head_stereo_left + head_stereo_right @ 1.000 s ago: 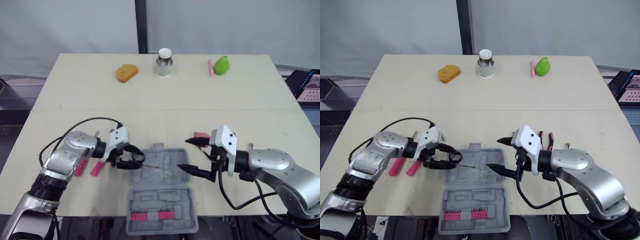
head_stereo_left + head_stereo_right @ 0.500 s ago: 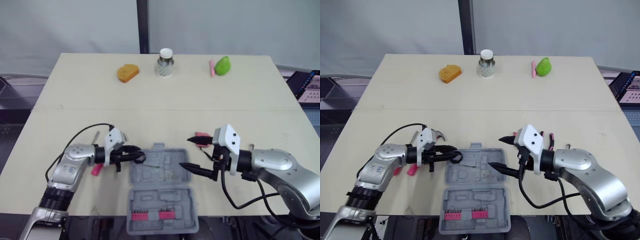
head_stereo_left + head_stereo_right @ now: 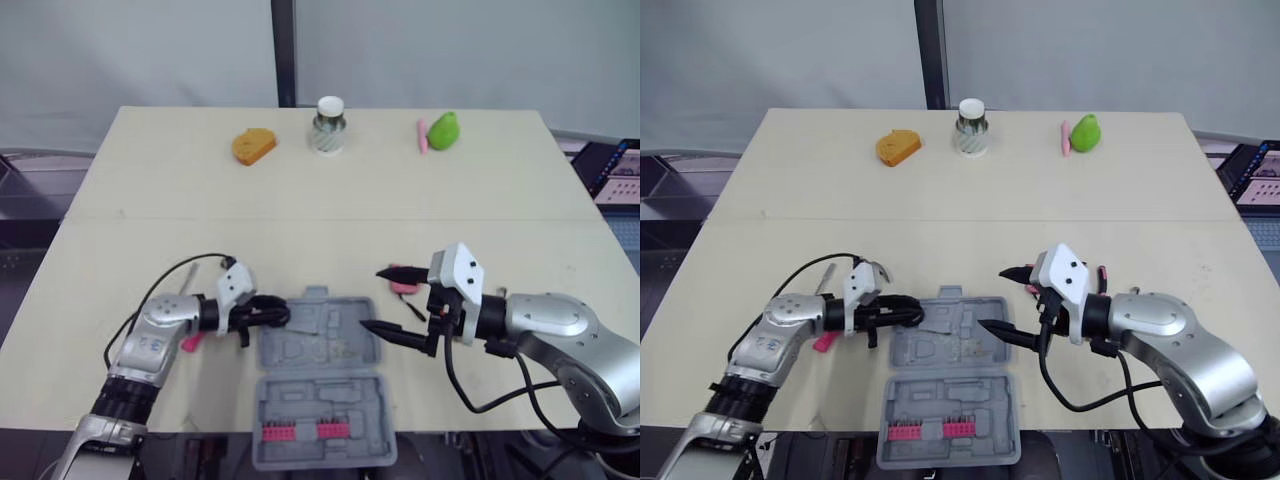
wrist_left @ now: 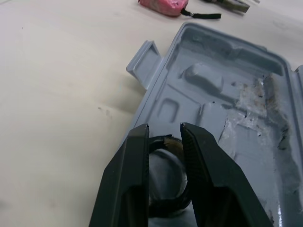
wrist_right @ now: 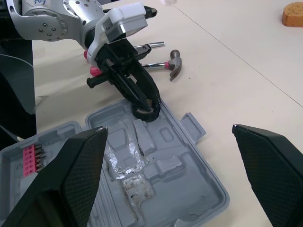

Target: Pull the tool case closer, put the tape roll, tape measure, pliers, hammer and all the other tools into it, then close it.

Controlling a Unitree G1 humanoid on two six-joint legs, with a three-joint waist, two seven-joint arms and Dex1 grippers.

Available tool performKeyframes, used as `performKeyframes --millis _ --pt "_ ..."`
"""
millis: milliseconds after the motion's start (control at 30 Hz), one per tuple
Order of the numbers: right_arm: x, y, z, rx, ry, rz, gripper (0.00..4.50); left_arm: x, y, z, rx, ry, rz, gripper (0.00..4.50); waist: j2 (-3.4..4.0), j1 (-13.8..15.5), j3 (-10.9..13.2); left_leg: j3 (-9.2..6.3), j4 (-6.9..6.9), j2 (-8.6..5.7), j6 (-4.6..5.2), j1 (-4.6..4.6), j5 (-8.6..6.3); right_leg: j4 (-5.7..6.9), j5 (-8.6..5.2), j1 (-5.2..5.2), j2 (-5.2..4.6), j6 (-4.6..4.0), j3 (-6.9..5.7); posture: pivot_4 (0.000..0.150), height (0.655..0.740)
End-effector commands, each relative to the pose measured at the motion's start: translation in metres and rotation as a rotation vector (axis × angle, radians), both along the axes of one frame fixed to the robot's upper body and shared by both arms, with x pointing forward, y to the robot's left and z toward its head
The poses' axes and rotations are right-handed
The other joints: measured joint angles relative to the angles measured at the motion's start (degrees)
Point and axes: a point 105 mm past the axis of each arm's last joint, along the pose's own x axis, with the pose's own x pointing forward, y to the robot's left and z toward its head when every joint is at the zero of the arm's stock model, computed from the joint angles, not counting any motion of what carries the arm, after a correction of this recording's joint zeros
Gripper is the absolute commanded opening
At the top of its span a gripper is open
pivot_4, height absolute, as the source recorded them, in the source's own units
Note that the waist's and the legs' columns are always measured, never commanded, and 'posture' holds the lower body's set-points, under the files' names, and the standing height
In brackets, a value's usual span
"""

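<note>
1. The tool case (image 3: 320, 345) lies open at the counter's (image 3: 200, 200) near edge, about midway along it. The lid half is closest to that edge and carries a row of pink bits (image 3: 300, 431).
2. The left jaws are clenched on the black tape roll (image 5: 141, 115), holding it at the rim of the tray half that faces the counter's left edge.
3. The right jaws are released and spread wide, empty, above the case's opposite rim.
4. The pink tape measure (image 4: 163, 5) lies on the counter just beyond the case's far right corner, near the right jaws.
5. The hammer (image 5: 163, 64) lies partly under the left arm, its head showing just beyond. A pink-handled tool (image 3: 190, 341) shows under that arm.
6. Along the far edge sit an orange sponge-like piece (image 3: 252, 146), a white-lidded jar (image 3: 328, 125) and a green object (image 3: 442, 130).
</note>
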Motion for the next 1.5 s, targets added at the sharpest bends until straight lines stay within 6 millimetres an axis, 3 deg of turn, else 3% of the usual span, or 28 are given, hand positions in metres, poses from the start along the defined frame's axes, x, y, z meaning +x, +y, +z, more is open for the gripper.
performKeyframes --millis 33,800,933,1067,1133,1233,1300,1367,1467,1500 --pt "-0.003 0.001 0.008 0.007 -0.034 0.021 4.50 0.002 -0.002 0.001 0.017 -0.031 -0.013 1.15 0.00 0.1 0.0 0.00 0.00 0.00 0.00 0.00 0.00 0.00 0.00 0.00 0.00 0.00 0.00 0.150 0.7400" --pt "-0.004 -0.003 0.008 -0.020 -0.034 0.022 4.50 -0.007 0.009 -0.036 0.228 -0.166 -0.098 1.15 -0.01 0.0 0.0 0.00 0.00 0.00 0.00 0.06 0.00 0.02 0.00 0.05 -0.01 0.00 0.00 0.150 0.7400" --pt "-0.003 -0.005 0.008 -0.017 -0.033 0.021 4.50 -0.004 0.010 -0.028 0.158 -0.131 -0.058 1.15 -0.01 0.0 0.0 0.00 0.00 0.00 0.00 0.08 0.00 0.03 0.00 0.06 0.00 0.00 0.00 0.150 0.7400" --pt "0.001 -0.016 0.010 -0.003 -0.033 -0.004 4.50 0.000 0.009 -0.004 0.003 -0.040 0.010 1.15 -0.01 -0.1 0.0 0.00 0.00 0.01 0.00 0.08 0.00 0.04 0.00 0.05 0.00 0.00 0.00 0.150 0.7400" --pt "0.005 -0.036 0.015 0.033 -0.021 -0.066 4.50 0.000 0.019 0.015 -0.053 0.002 0.051 1.15 -0.02 0.0 0.0 0.00 0.00 0.01 0.00 0.06 0.00 0.04 0.00 0.04 0.00 0.00 0.00 0.150 0.7400" --pt "0.008 -0.093 0.013 0.084 0.022 -0.248 4.50 0.004 0.056 0.060 -0.114 -0.012 0.212 1.15 -0.14 0.2 0.0 -0.11 0.00 0.01 0.00 -0.03 0.00 0.03 0.00 0.03 0.01 0.00 -0.02 0.150 0.7400" --pt "0.007 -0.132 0.005 0.104 0.053 -0.376 4.50 0.002 0.088 0.074 -0.113 -0.035 0.348 1.15 -0.13 0.1 0.0 -0.14 0.00 0.01 0.00 -0.02 0.00 0.04 0.00 0.05 0.01 0.00 -0.01 0.150 0.7400" --pt "0.004 -0.175 -0.008 0.109 0.089 -0.517 4.50 -0.006 0.128 0.078 -0.089 -0.056 0.508 1.15 -0.07 0.0 0.0 -0.07 -0.06 0.01 0.00 0.05 0.00 -0.02 0.00 0.10 0.01 0.00 0.01 0.150 0.7400" --pt "-0.003 -0.233 -0.031 0.107 0.134 -0.705 4.50 -0.028 0.188 0.069 -0.017 -0.067 0.728 1.91 -0.04 -0.4 0.0 0.22 -0.35 0.04 0.01 0.30 -0.01 -0.13 0.00 0.10 -0.02 0.00 0.04 0.150 0.7400" --pt "-0.005 -0.246 -0.036 0.102 0.143 -0.746 4.50 -0.036 0.202 0.067 -0.013 -0.063 0.784 2.36 -0.04 -0.6 0.0 0.32 -0.45 0.07 0.01 0.33 0.00 -0.24 0.00 0.09 -0.02 0.00 0.03 0.150 0.7400"
